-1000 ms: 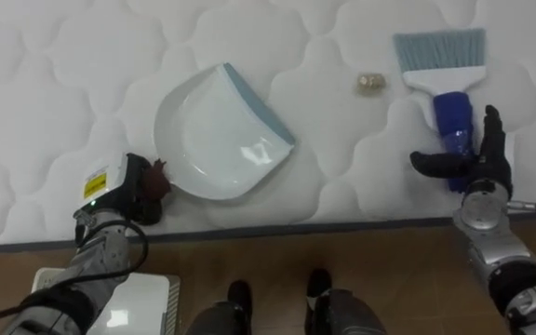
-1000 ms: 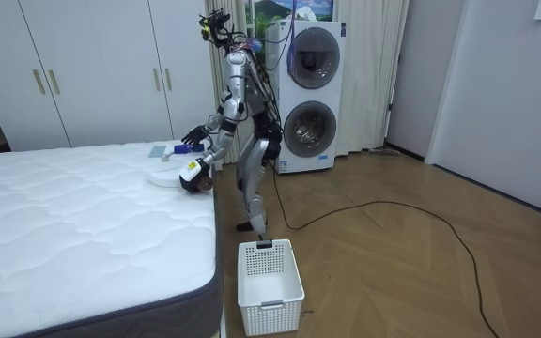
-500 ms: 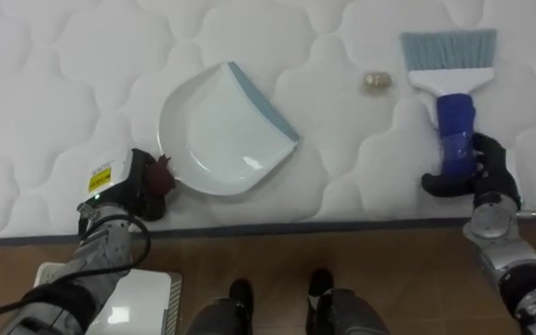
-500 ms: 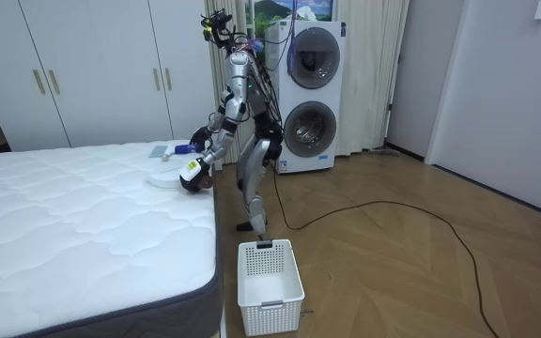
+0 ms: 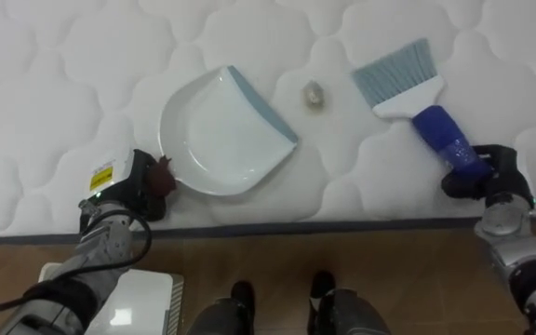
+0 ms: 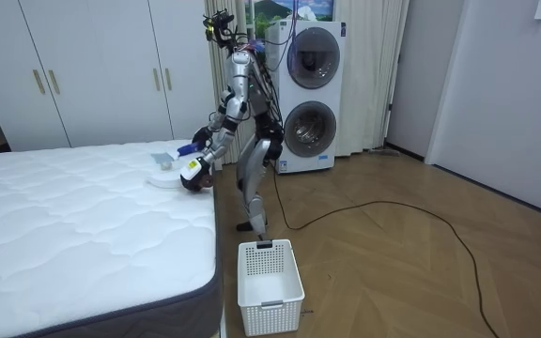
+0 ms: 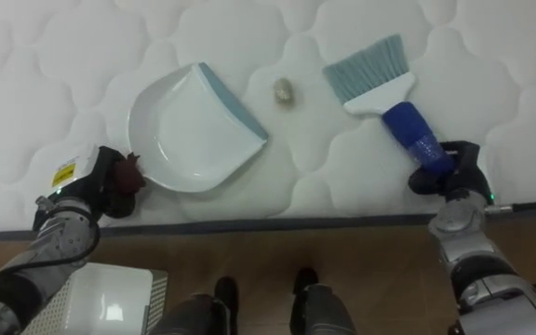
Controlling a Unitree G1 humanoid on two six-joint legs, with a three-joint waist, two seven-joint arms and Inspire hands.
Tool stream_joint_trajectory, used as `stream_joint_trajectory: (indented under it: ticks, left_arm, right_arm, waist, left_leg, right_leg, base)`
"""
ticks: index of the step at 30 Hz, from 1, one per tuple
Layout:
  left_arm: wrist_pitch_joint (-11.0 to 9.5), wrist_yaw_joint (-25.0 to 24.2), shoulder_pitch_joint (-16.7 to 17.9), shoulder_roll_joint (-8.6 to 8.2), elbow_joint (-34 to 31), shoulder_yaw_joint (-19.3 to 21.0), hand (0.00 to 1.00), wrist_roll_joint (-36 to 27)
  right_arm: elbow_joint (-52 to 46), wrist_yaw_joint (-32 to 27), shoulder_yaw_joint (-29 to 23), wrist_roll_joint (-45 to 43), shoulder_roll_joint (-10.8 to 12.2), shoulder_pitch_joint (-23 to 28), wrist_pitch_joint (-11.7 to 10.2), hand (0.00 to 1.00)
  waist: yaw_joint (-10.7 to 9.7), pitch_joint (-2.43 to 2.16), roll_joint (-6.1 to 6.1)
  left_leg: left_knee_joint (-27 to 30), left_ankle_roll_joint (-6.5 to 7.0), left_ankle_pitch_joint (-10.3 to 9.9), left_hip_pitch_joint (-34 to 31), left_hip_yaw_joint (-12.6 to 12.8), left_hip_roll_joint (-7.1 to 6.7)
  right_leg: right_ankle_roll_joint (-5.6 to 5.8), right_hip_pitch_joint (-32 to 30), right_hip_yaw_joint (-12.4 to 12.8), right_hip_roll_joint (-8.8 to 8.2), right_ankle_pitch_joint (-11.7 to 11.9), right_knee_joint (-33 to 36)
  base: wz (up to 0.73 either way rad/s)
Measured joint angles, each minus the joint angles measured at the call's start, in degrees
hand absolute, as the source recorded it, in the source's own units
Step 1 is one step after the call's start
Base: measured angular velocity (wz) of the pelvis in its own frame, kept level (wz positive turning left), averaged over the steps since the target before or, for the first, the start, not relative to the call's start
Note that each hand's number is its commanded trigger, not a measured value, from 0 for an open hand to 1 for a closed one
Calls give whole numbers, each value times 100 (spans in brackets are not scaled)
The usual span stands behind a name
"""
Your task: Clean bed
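Blue-handled brush [image 5: 415, 100] has swung round since a second ago. The right hand [image 5: 491, 177] is now closing its fingers on the handle, and the crumb [image 5: 314, 92] got knocked left, ending up near the dustpan [image 5: 217, 135] lip on the bed [image 5: 63, 74]. Sweep's underway, I'd say. The left hand [image 5: 128, 186] has its fingers curled on the dustpan's back end. Count: one brush, one dustpan, one crumb, one basket [image 6: 270, 272].

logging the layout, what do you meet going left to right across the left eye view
left hand → dustpan → small scrap → brush → right hand
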Motion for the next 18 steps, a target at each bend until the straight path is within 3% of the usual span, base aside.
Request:
stream_joint_trajectory:
  ticks: [12, 18]
  left_arm:
    - [8, 5, 1, 0, -5, -6, 100, 3]
    - [140, 45, -1, 1, -43, -105, 100, 45]
  right_arm:
    - [32, -1, -47, 24, 3, -1, 8, 100]
    - [91, -72, -43, -168, 2, -14, 9, 100]
  waist:
    - [4, -7, 2]
    - [-40, -47, 61]
  left_leg:
    - [0, 0, 0, -1, 0, 2]
    - [-7, 2, 2, 9, -5, -3]
  right_leg:
    - [-1, 1, -5, 4, 3, 1]
    - [3, 13, -16, -3, 11, 17]
  base:
    - [0]
    - [0]
